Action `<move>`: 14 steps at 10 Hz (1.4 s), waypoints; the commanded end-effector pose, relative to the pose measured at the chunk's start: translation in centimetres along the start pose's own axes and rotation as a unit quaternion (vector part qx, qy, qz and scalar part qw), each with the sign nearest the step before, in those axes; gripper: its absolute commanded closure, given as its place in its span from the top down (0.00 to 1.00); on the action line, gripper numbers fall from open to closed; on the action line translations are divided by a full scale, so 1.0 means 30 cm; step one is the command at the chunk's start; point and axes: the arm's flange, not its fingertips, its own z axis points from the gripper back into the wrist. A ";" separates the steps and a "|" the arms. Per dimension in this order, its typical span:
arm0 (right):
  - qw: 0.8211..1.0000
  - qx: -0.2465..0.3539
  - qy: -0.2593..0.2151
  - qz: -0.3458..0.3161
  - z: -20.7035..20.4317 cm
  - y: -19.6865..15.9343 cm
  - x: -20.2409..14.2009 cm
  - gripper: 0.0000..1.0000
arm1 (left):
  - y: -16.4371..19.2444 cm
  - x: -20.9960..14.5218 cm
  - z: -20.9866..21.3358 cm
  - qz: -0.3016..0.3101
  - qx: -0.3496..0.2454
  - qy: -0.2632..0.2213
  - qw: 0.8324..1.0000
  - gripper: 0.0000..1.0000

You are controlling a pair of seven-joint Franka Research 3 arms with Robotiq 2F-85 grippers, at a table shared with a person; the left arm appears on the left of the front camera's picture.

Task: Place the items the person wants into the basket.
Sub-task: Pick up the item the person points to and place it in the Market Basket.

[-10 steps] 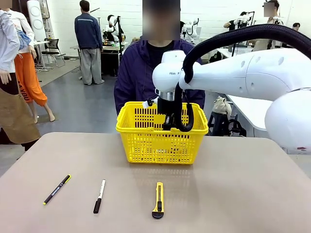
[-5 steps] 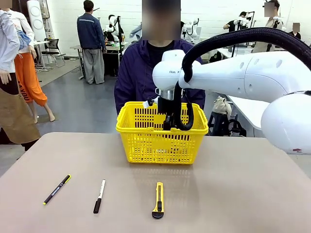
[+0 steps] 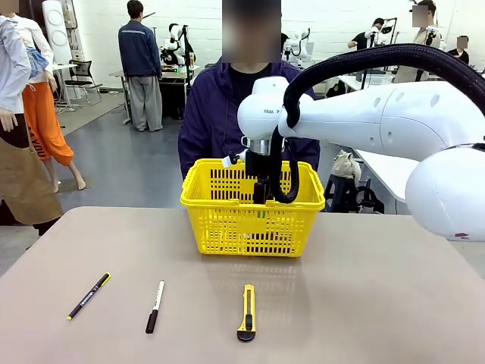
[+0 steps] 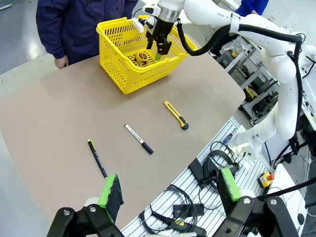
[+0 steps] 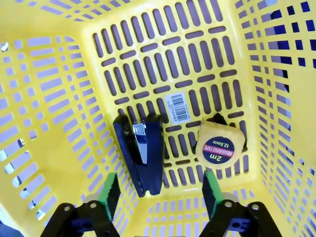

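We've got the right end effector (image 5: 160,195) spread wide (nothing gripped) inside the yellow slotted plastic basket (image 3: 227,220) by the surface's (image 3: 379,303) far edge; black stapler (image 5: 143,153) and round yellow-black tape measure (image 5: 219,145) on its floor.

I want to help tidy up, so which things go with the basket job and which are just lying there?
For the job: yellow basket; stapler and tape measure, already inside it; black pen with yellow end, on the table.
Just lying about: white marker; utility knife.
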 end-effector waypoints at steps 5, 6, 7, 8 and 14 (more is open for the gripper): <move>0.998 -0.015 -0.047 0.026 0.175 0.082 -0.037 1.00 | 0.005 -0.001 0.005 -0.007 -0.007 -0.003 1.000 1.00; 0.999 -0.024 -0.040 0.002 0.256 0.155 -0.085 1.00 | 0.005 -0.001 0.005 -0.007 -0.007 -0.003 1.000 1.00; 0.997 -0.041 -0.057 -0.040 0.400 0.262 -0.210 1.00 | 0.005 -0.001 0.005 -0.007 -0.007 -0.003 1.000 1.00; 0.990 -0.074 -0.098 -0.069 0.525 0.357 -0.370 1.00 | 0.005 -0.001 0.005 -0.007 -0.007 -0.003 1.000 1.00; 0.942 -0.103 -0.248 -0.204 0.619 0.531 -1.140 1.00 | 0.005 -0.001 0.005 -0.007 -0.007 -0.003 1.000 1.00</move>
